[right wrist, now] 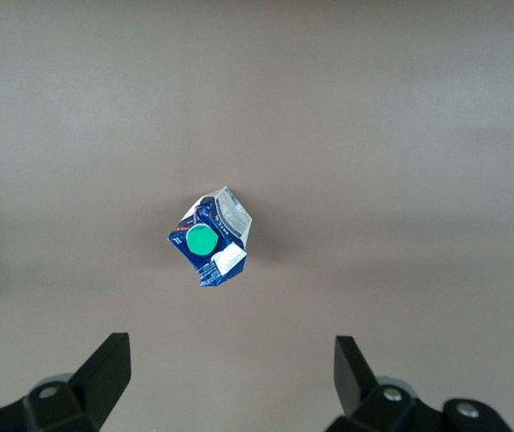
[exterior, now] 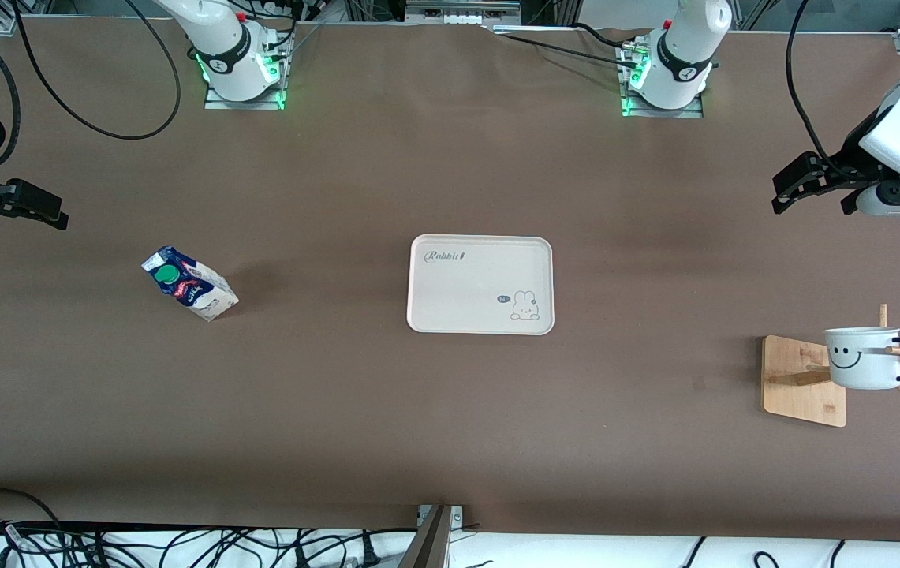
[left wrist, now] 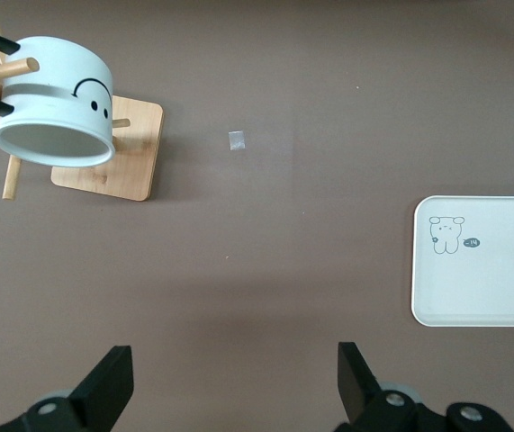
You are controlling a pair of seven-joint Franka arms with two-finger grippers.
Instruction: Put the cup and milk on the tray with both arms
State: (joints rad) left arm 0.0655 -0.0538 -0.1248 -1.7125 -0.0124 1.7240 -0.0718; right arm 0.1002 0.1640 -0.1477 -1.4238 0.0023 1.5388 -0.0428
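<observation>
Tray (exterior: 479, 285) sits bare in the middle of the brown bench (exterior: 450, 434), cream with a raised rim, "Rabbit" lettering at one corner and the little bunny drawing at the corner nearer the front camera. Milk (exterior: 189, 282) stands on the bench toward the right arm's end, well apart from the tray, dark blue carton with the green cap facing up; in the right wrist view you look pretty much straight down on it (right wrist: 210, 237). Cup (exterior: 864, 357) is at the left arm's end, white with the black smiley, hanging tipped on its side on a peg of the wooden rack (exterior: 804, 381), black handle looped over the peg, open mouth showing a plain white inside in the left wrist view (left wrist: 54, 101). Left hand (exterior: 793, 189) hovers over bare bench at its end, released, fingers (left wrist: 357, 378) spread wide with nothing between them. Right hand (exterior: 31, 209) is up over the bench at its own end, also released and holding nothing, fingers (right wrist: 103, 364) wide apart with the milk below them
</observation>
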